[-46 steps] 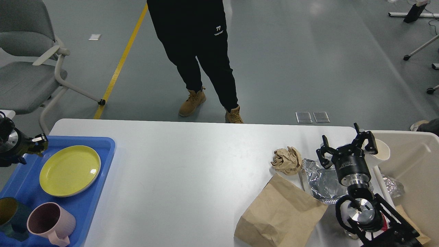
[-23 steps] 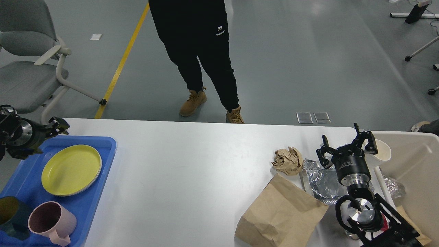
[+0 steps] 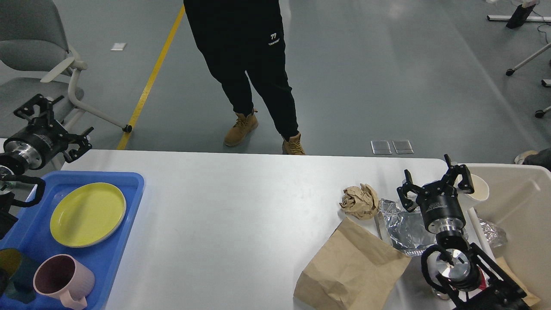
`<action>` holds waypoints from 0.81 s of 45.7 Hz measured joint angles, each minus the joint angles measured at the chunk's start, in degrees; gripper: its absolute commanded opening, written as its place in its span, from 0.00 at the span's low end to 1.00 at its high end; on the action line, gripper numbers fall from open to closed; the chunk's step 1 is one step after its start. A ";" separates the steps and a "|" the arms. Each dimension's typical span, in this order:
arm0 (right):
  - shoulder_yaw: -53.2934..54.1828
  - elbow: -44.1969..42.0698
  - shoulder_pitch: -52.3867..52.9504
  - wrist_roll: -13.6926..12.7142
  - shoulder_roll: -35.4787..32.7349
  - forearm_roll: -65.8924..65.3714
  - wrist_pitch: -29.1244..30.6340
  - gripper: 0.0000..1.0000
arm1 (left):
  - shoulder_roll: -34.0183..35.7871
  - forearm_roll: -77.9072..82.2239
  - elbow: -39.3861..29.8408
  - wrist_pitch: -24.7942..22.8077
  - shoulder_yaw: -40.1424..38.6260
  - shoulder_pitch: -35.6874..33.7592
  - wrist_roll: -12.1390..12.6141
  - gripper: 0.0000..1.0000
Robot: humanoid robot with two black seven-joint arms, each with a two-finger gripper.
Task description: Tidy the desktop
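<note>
Across the desktop (image 3: 241,224), dishes already sat in one blue tray (image 3: 125,206) at its left edge; by the right edge lay one paper bag (image 3: 351,267), one foil sheet (image 3: 402,228) and one paper ball (image 3: 360,200), apparently still uncleared. Both the right gripper (image 3: 435,183) and the left gripper (image 3: 54,122) were spread, holding nothing.

You see the big white desktop (image 3: 241,215), flat and smooth with round corners, lying below and between both open jaws.
</note>
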 measured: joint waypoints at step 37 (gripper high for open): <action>0.00 0.00 0.00 -0.02 0.00 0.00 0.00 1.00 | -6.15 -0.81 -0.70 -0.69 -12.68 -5.35 0.32 0.96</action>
